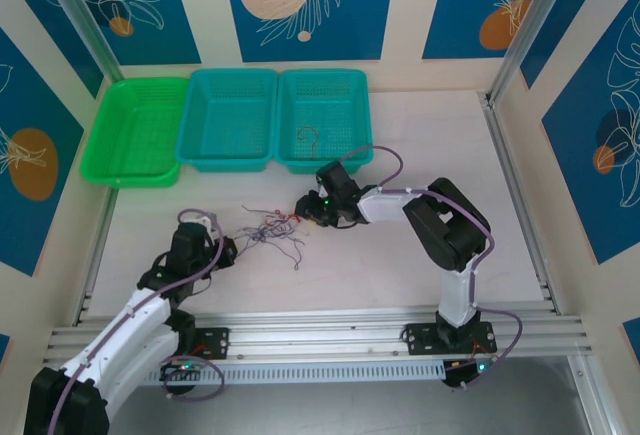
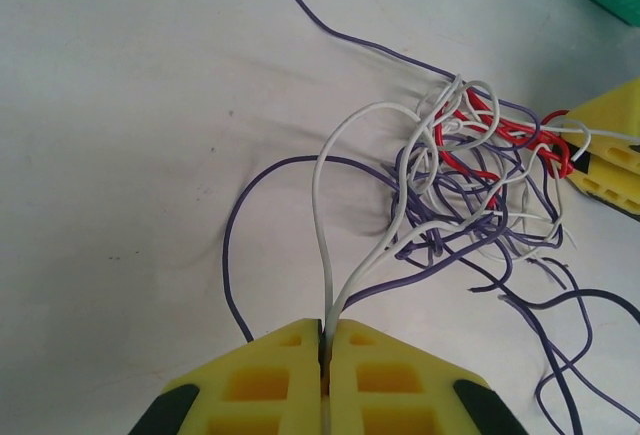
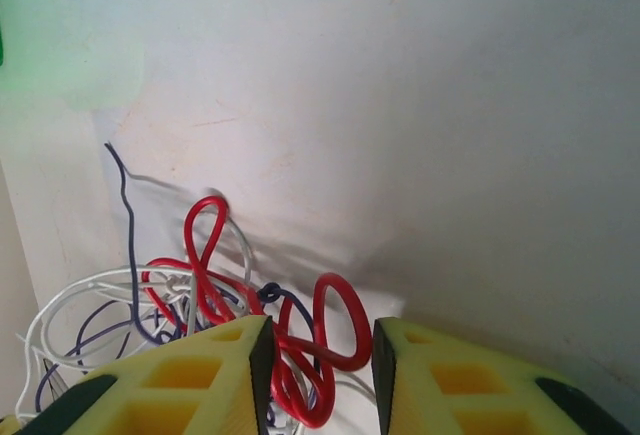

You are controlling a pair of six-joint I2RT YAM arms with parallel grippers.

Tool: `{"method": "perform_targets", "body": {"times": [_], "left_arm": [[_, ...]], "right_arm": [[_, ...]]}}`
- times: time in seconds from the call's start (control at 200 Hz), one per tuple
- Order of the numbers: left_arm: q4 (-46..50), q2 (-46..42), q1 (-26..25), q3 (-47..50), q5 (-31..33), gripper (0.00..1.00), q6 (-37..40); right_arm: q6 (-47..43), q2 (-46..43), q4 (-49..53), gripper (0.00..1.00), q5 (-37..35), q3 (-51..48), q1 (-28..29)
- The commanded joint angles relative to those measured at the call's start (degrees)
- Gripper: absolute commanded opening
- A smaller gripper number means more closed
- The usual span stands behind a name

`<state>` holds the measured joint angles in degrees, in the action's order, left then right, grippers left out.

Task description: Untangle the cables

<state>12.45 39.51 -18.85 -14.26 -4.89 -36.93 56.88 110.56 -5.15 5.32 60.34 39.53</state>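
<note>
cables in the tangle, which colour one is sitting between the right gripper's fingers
The red cable: its loops sit between the right gripper fingers, while the white cable runs into the shut left gripper.

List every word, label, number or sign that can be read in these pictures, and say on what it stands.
There is no readable text.
The blue wall panels carry only white leaf drawings and orange circles, no letters.
The three plastic mesh baskets, the yellow fingers and the tangle of thin red, white and purple wires bear no label.

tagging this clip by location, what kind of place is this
Probably a lab robot test cell: a white table walled by blue leaf-print panels, three plastic sorting baskets along the back, arms bolted to an aluminium rail.
</note>
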Motion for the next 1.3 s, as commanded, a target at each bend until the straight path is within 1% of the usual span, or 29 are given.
{"method": "perform_targets", "body": {"times": [0.0,0.065,0.18,0.315,0.37,0.435,0.505,0.55,0.65,0.755,0.885,0.955,0.99,1.06,1.11,1.15,1.205,1.295], "left_arm": [[0.0,-0.9,0.7,0.8,-0.8,0.00,1.1],[0.1,-1.0,0.7,0.9,-0.8,0.00,1.2],[0.5,-1.2,0.7,0.8,-0.4,0.00,1.3],[2.3,-2.1,0.7,0.5,1.3,0.00,0.8],[4.5,-3.0,0.8,0.0,3.6,0.00,-0.1],[8.8,-3.9,0.9,-1.1,8.1,0.00,-1.8],[14.0,-3.8,1.5,-2.8,12.2,0.00,-2.8],[16.0,-3.5,2.0,-3.5,13.3,0.00,-3.0],[16.1,-2.6,3.1,-3.5,12.9,0.00,-3.2],[14.8,-2.1,3.5,-3.1,12.7,0.00,-4.1],[13.4,-2.5,3.5,-3.1,12.1,0.00,-4.1],[12.1,-3.4,3.5,-3.2,10.5,0.00,-3.2],[10.9,-4.1,3.5,-3.3,9.1,0.11,-2.3],[9.3,-6.0,3.5,-4.1,7.2,0.37,-0.9],[9.4,-7.9,3.5,-5.5,7.1,0.51,0.2],[9.2,-9.4,3.5,-7.0,6.9,0.57,1.5],[7.1,-10.7,3.5,-8.9,4.3,0.61,3.2],[-1.4,-9.2,3.1,-11.1,-5.3,0.65,3.4]], "right_arm": [[0.4,1.7,-0.4,0.31,-1.0,0.8,0.1],[0.5,2.1,-0.5,0.26,-1.3,0.9,0.1],[0.4,1.6,-0.8,0.11,-2.4,0.0,0.3],[0.0,-1.8,-1.6,0.00,-5.5,-3.1,0.2],[0.0,-4.2,-1.9,0.00,-7.2,-5.3,0.0],[0.3,-8.3,-2.2,0.00,-9.4,-8.8,-0.7],[0.2,-14.4,-2.9,0.00,-12.3,-13.9,-2.2],[0.1,-18.7,-2.8,0.00,-13.6,-17.0,-3.6],[-0.4,-27.5,-1.3,0.00,-13.7,-22.4,-8.7],[-2.2,-34.2,1.8,0.00,-12.7,-24.3,-12.7],[-4.9,-40.2,4.6,0.00,-12.2,-24.0,-13.3],[-7.0,-42.0,5.1,0.00,-9.9,-22.7,-12.7],[-8.1,-42.7,5.7,0.00,-8.9,-21.6,-12.0],[-10.1,-44.3,8.1,0.00,-9.1,-19.4,-10.5],[-11.4,-45.8,9.7,0.00,-10.2,-18.1,-9.2],[-12.4,-47.0,10.6,0.00,-10.5,-17.2,-8.4],[-13.9,-48.2,10.8,0.00,-9.4,-15.9,-7.1],[-15.8,-49.0,11.3,0.00,-6.4,-13.5,-5.1]]}}
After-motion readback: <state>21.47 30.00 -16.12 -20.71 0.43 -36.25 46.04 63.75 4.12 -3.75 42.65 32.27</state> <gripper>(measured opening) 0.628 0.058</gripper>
